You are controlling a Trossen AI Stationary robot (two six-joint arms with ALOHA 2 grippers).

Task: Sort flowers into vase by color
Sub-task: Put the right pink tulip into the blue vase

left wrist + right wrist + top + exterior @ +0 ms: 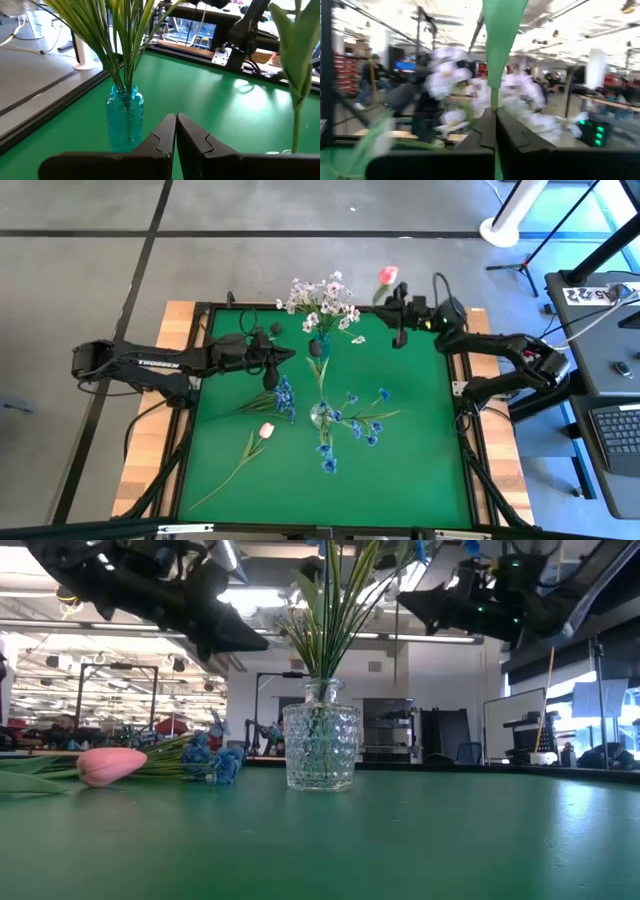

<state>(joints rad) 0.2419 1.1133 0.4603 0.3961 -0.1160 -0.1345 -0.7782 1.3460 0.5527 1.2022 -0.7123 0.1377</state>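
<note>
We pinch a pink tulip (387, 275) in our right gripper (399, 320); its leaf could snag the white blossoms (322, 302) near the blue vase (124, 120); the left gripper (176, 125) waits, pressed together

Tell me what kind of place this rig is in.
Probably a large robotics lab or workshop floor, not a home. The low view shows an open hall with ceiling strip lights and rows of workstations behind the green table; the high view shows a concrete floor and a laptop beside the rig.
</note>
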